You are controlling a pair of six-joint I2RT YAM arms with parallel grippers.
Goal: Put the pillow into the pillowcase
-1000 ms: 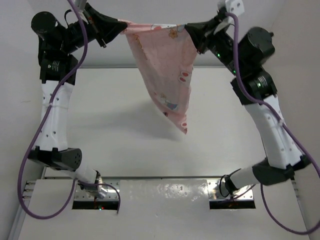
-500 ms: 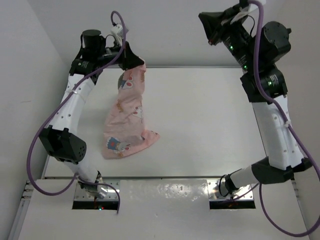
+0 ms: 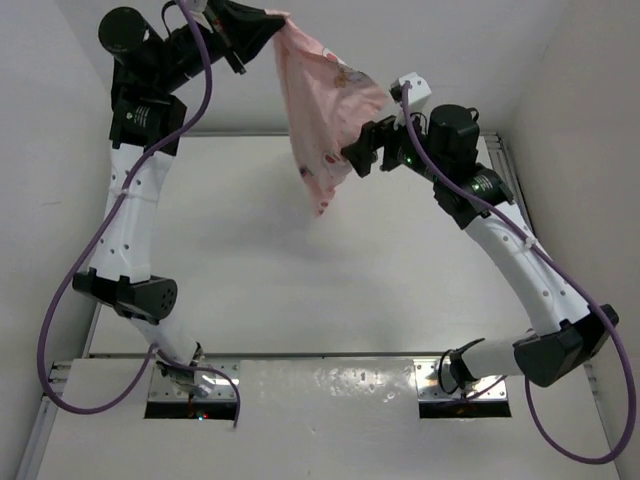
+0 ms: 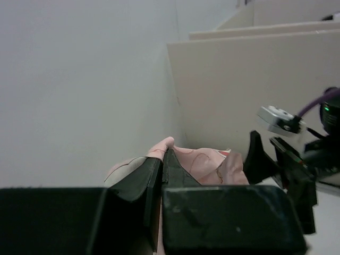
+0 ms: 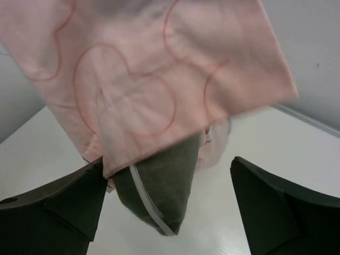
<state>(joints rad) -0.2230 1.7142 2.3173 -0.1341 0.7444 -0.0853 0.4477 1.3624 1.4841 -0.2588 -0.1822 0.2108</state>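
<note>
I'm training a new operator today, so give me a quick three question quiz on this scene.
1. True or false: the left gripper is shut on the pillowcase, holding it in the air.
2. The right gripper is: A open, B shut on the pillowcase, C out of view.
3. In the right wrist view, what olive-grey thing pokes out under the pink fabric?
Key: 1 true. 2 A. 3 the pillow.

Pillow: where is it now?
The pillow is in the pillowcase, an olive corner poking out below, between the open fingers of the right gripper in its wrist view; the left gripper holds the case up.
</note>
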